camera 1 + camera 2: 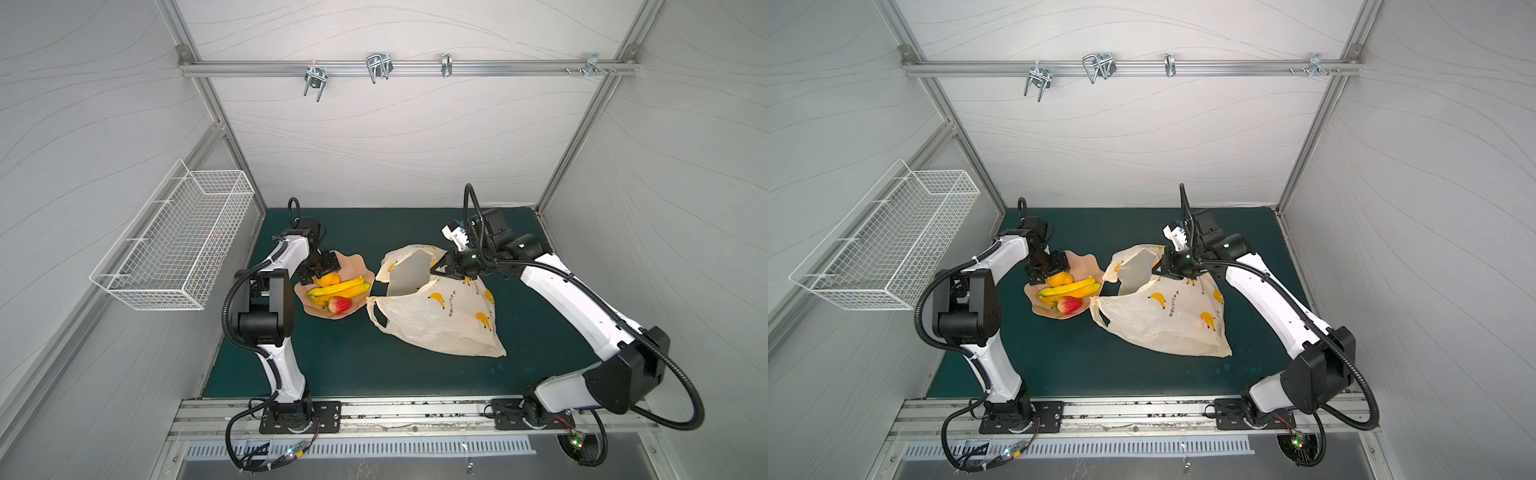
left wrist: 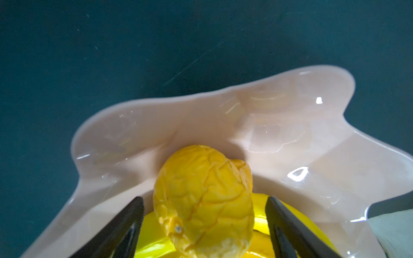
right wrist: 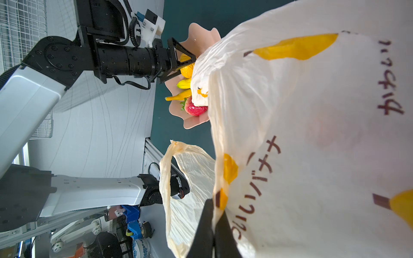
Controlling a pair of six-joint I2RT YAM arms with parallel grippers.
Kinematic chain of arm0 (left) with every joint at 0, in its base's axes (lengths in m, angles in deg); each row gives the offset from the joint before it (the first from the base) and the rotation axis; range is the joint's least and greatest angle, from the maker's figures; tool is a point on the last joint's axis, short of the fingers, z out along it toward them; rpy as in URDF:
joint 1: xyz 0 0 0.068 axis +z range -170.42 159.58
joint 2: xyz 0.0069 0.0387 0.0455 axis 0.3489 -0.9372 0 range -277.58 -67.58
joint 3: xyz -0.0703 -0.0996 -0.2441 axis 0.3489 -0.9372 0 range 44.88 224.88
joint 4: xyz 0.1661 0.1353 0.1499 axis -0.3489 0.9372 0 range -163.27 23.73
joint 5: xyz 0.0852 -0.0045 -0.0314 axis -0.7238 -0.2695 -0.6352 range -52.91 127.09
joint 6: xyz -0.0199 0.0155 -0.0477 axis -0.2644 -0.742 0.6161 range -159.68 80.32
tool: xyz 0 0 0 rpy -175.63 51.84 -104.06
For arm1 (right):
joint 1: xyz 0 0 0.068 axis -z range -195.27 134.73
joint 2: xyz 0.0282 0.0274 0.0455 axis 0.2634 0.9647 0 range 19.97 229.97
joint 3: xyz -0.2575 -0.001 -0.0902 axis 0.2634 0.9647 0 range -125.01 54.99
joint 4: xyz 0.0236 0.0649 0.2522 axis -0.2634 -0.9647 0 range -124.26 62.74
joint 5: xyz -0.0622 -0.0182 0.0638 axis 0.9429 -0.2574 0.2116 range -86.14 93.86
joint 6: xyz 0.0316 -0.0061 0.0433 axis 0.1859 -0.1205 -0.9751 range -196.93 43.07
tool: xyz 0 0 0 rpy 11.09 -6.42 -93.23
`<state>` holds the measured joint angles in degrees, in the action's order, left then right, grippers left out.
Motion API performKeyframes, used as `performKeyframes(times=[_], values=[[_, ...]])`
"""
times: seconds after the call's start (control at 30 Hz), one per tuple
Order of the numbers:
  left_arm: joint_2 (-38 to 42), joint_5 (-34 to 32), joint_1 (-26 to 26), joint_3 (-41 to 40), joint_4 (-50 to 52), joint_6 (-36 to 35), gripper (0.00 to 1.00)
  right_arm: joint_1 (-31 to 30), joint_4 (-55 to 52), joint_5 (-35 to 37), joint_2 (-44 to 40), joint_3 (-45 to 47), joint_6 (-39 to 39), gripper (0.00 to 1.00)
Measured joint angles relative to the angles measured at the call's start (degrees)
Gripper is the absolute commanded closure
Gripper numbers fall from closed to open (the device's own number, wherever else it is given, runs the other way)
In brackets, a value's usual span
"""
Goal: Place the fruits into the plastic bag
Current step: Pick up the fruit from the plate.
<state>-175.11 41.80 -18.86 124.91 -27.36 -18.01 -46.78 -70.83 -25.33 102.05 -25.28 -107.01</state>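
Observation:
The fruits lie on a pinkish scalloped plate: an orange lumpy piece, yellow bananas and a red strawberry. My left gripper hangs open over the orange piece. Its black fingers stand on either side of the piece with a gap on each side. The cream plastic bag with banana prints lies to the right of the plate. My right gripper is shut on the bag's upper rim and holds that rim raised, so the mouth gapes toward the plate.
A white wire basket hangs on the left wall beside the left arm. Metal hooks sit on the rail high on the back wall. The bag's loose handle lies on the green mat just right of the plate.

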Motion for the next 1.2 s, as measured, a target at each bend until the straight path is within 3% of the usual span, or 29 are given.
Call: performKeyframes(times=[0.93, 1.2], values=[[0.35, 1.86, 0.17, 0.0, 0.09, 0.57, 0.49, 0.0, -0.28, 0.07, 0.37, -0.15, 0.15, 1.0], [2.95, 2.64, 0.2, 0.02, 0.33, 0.57, 0.52, 0.0, -0.35, 0.09, 0.37, -0.15, 0.17, 1.0]])
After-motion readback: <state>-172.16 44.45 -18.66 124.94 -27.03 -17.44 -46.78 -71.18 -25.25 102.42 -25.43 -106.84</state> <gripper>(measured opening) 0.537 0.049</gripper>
